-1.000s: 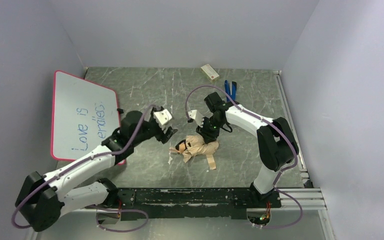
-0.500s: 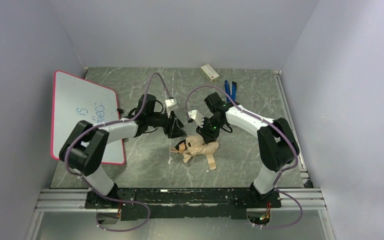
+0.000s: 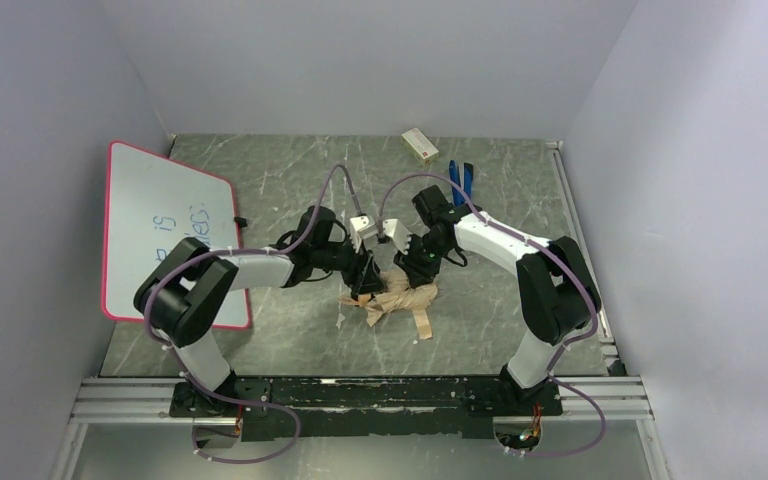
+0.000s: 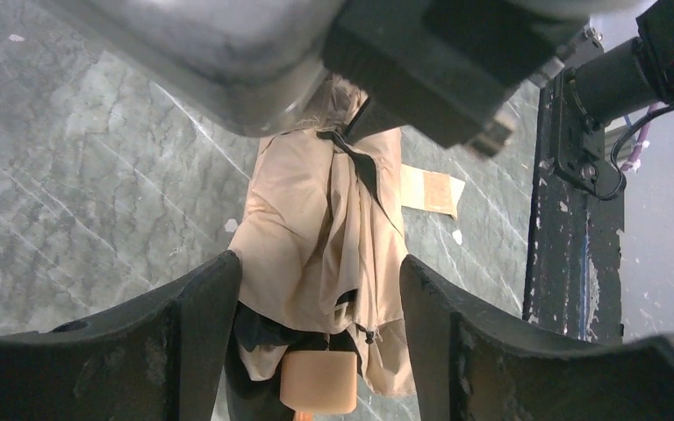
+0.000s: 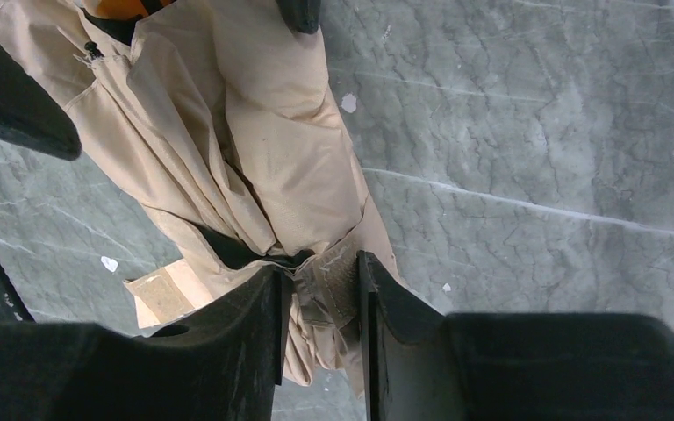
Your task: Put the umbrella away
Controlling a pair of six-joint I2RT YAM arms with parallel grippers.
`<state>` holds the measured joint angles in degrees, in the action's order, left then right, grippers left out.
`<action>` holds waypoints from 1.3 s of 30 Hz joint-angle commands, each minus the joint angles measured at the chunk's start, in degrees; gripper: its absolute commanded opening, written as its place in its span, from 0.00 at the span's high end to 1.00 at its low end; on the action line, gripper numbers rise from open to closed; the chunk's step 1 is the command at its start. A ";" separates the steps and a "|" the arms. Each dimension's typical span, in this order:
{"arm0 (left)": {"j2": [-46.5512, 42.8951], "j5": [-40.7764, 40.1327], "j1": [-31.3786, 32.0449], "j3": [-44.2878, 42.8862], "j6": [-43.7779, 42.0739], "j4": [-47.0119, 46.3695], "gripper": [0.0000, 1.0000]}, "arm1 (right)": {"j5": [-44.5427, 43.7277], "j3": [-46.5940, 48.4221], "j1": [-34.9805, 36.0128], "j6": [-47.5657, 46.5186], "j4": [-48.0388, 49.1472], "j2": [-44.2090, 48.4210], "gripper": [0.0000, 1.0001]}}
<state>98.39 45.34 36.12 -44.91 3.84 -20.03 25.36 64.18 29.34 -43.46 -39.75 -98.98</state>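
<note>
Currently, your right hand [image 5: 319,285] clamped on the umbrella [image 3: 397,297], your left hand [image 4: 318,274] spread wide astride it, worktop [image 3: 290,172] beneath.

Left gripper [image 4: 318,274] spread; right [image 5: 320,268] apparently pinched.

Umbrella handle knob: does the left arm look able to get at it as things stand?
Likely yes. The left gripper is open and straddles the umbrella, the handle knob lying between its fingers with nothing in between. The right gripper grips the fabric at the other end, clear of the knob.
</note>
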 commanded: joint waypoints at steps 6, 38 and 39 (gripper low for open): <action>1.45 -5.83 5.58 6.32 8.84 -6.88 0.29 | -11.08 -2.68 0.73 -4.09 6.61 -4.99 0.66; 1.75 -20.23 8.09 24.91 16.92 -39.13 0.27 | -10.78 -2.63 0.76 -3.90 7.33 -5.97 0.66; 2.13 -20.26 8.07 24.63 16.48 -38.13 0.27 | -10.83 -2.66 0.74 -3.89 7.38 -5.92 0.66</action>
<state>97.67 27.03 43.46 -24.69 13.87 -54.59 24.36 64.58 30.04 -44.21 -39.57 -99.42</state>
